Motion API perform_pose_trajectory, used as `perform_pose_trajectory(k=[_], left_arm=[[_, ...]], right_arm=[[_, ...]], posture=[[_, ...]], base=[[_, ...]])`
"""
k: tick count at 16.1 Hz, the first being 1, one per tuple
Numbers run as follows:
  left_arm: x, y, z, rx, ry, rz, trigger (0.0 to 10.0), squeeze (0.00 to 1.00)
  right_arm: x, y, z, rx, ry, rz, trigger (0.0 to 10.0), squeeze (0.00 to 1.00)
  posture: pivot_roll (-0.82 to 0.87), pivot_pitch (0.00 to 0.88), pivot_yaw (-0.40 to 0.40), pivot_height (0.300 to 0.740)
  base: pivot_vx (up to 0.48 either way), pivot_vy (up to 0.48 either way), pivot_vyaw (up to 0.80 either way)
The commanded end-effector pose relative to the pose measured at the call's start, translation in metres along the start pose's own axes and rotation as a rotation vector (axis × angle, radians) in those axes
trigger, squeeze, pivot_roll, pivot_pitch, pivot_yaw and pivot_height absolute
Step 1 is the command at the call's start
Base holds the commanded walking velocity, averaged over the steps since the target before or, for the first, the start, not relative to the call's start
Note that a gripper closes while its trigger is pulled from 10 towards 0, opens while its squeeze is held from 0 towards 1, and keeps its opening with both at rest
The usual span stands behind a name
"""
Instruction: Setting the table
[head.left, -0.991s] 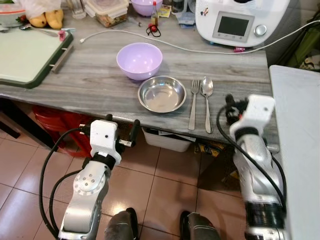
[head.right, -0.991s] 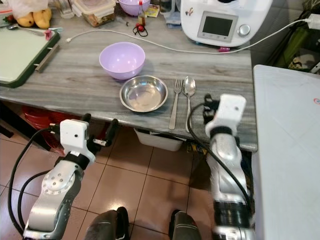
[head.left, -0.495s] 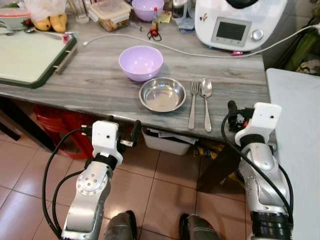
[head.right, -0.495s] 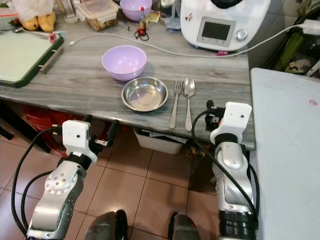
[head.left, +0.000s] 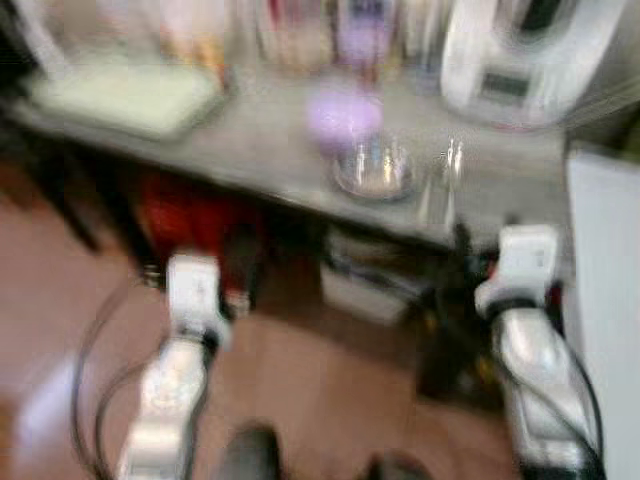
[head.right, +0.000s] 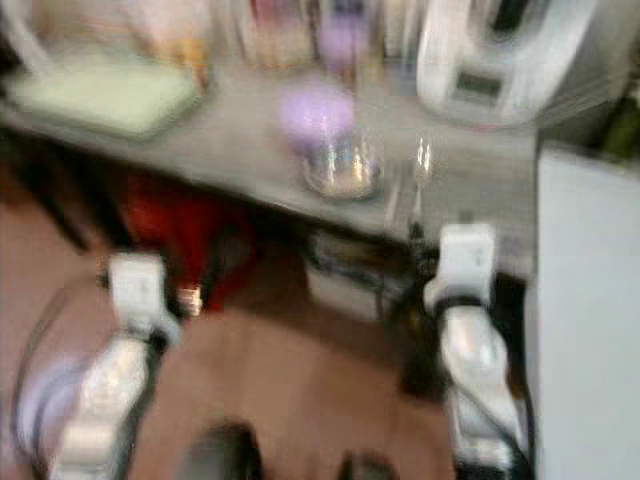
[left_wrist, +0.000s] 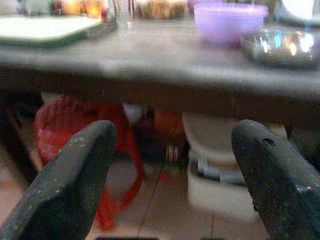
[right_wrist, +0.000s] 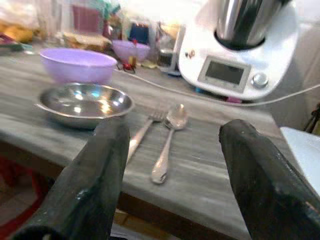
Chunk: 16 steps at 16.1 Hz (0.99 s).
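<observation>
The head views are blurred. A purple bowl (right_wrist: 77, 65) stands on the grey wooden table (right_wrist: 210, 165), with a steel bowl (right_wrist: 85, 102) just in front of it. A fork (right_wrist: 142, 131) and a spoon (right_wrist: 167, 140) lie side by side to the steel bowl's right. My right gripper (right_wrist: 172, 132) is open at the table's front edge, higher than the tabletop and facing the cutlery, holding nothing. My left gripper (left_wrist: 172, 130) is open in front of the table's edge, also holding nothing. Both arms (head.left: 190, 300) stand off from the table.
A white kitchen appliance (right_wrist: 240, 45) with a cable stands at the back right of the table. A green board (head.left: 125, 95) lies at the left. A white surface (head.left: 605, 300) borders my right. Under the table are a red stool (left_wrist: 75, 125) and a white bin (left_wrist: 225, 175).
The whole picture has shifted and blurred, so the camera is moving; the table now looks farther off. The right arm has drawn back from the table edge. The bowls and cutlery stay put.
</observation>
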<state>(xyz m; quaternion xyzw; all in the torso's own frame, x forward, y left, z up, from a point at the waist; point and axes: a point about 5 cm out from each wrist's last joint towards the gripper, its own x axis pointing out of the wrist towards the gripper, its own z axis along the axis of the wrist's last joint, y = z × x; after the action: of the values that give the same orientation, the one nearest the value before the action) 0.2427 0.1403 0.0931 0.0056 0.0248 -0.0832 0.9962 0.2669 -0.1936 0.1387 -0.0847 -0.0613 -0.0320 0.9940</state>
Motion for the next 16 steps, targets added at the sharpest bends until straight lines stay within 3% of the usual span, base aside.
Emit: perform_pose_trajectory(k=[1, 4, 8, 13, 16], left_arm=[[0.004, -0.001, 0.006, 0.030, -0.031, -0.033, 10.0, 0.00], [0.008, -0.001, 0.003, 0.032, -0.029, -0.034, 10.0, 0.00], [0.011, -0.003, 0.002, 0.042, -0.030, -0.051, 10.0, 0.00], [0.006, -0.010, 0.007, 0.007, -0.060, -0.120, 10.0, 0.00], [0.004, -0.012, 0.009, -0.023, -0.069, -0.132, 10.0, 0.00]], right_arm=[[0.004, -0.006, 0.001, 0.009, 0.000, -0.043, 10.0, 0.00], [-0.002, -0.012, -0.014, 0.001, 0.059, -0.123, 10.0, 0.00], [-0.007, 0.001, -0.019, 0.082, 0.083, -0.091, 10.0, 0.00], [-0.005, -0.003, -0.015, 0.086, 0.063, -0.100, 10.0, 0.00], [-0.004, 0.000, -0.013, 0.066, 0.059, -0.077, 10.0, 0.00]], posture=[[-0.01, 0.000, 0.004, 0.740], [-0.01, 0.000, 0.017, 0.740], [-0.03, 0.000, 0.026, 0.740], [-0.03, 0.000, 0.023, 0.740], [-0.03, 0.000, 0.019, 0.740]], base=[[-0.319, 0.000, 0.00], [-0.311, 0.000, 0.00], [-0.273, 0.000, 0.00], [0.000, 0.000, -0.60], [0.000, -0.461, 0.00]])
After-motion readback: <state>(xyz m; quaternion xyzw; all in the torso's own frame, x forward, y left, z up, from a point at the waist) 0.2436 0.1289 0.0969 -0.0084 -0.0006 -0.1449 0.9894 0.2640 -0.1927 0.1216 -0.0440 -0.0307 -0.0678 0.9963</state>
